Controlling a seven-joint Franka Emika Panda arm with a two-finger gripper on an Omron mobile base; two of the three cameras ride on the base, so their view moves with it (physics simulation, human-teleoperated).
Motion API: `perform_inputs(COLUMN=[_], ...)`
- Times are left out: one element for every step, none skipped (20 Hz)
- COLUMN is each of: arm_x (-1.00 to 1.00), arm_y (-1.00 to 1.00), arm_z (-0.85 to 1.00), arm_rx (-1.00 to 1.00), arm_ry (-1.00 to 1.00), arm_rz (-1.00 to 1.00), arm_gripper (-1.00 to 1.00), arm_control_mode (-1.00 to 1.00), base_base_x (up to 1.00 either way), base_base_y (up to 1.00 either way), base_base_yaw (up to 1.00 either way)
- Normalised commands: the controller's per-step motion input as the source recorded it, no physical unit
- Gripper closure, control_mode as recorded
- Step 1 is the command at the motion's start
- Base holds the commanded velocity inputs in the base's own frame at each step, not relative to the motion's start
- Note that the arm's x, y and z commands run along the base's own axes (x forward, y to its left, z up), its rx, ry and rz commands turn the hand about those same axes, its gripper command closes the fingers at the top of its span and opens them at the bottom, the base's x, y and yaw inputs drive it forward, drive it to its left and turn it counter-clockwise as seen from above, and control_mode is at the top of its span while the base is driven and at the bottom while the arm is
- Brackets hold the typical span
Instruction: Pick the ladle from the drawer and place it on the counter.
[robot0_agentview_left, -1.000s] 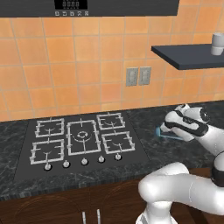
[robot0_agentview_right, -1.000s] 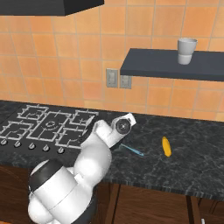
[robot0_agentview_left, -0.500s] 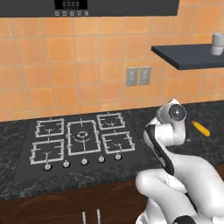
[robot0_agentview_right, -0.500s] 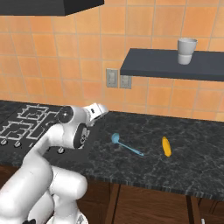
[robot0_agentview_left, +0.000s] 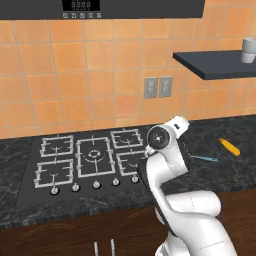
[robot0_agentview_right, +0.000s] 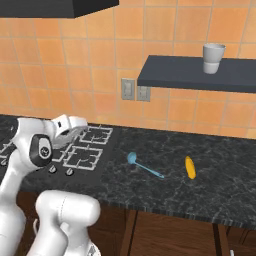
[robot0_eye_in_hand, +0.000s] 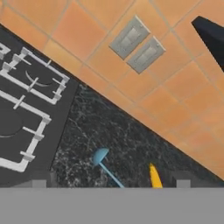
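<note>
The ladle (robot0_agentview_right: 142, 166) lies flat on the black counter (robot0_agentview_right: 150, 192), its teal bowl toward the stove and its thin handle running right. The left base view shows only part of its handle (robot0_agentview_left: 202, 158) past my arm. My gripper (robot0_agentview_right: 76, 129) hangs open and empty above the stove's right burners, well to the left of the ladle and clear of it. It sits raised at the arm's top (robot0_agentview_left: 178, 123) in the left base view. In the hand view the ladle (robot0_eye_in_hand: 101, 157) lies just ahead of the gripper (robot0_eye_in_hand: 110, 184), whose tips stand wide apart. The drawer is open below the counter.
A yellow stick-shaped object (robot0_agentview_right: 190, 167) lies on the counter right of the ladle. The gas stove (robot0_agentview_left: 90, 160) fills the counter's left part. A dark wall shelf (robot0_agentview_right: 200, 75) carries a cup (robot0_agentview_right: 213, 51). Two wall outlets (robot0_agentview_left: 158, 87) sit on the orange tiles.
My hand has lifted off the ladle and swung left, from the counter right of the stove to above the burners. The ladle stays on the counter.
</note>
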Motion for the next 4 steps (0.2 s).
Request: perform_inputs(arm_x=[-0.45,-0.41,-0.33,-0.26], arm_y=[0.22,0.06,0.00,0.00], arm_z=[1.00,0.95,0.97,0.99], arm_rx=[0.00,0.00,0.00,0.03], arm_ry=[0.17,0.17,0.17,0.18], arm_rz=[-0.05,-0.03,0.00,0.00], arm_gripper=[-1.00,-1.00,-1.00,-1.00], arm_control_mode=[-1.00,-1.00,-1.00,-1.00], base_base_x=[0.00,0.00,0.00,0.00], base_base_y=[0.00,0.00,0.00,0.00], base_base_yaw=[0.00,0.00,0.00,0.00])
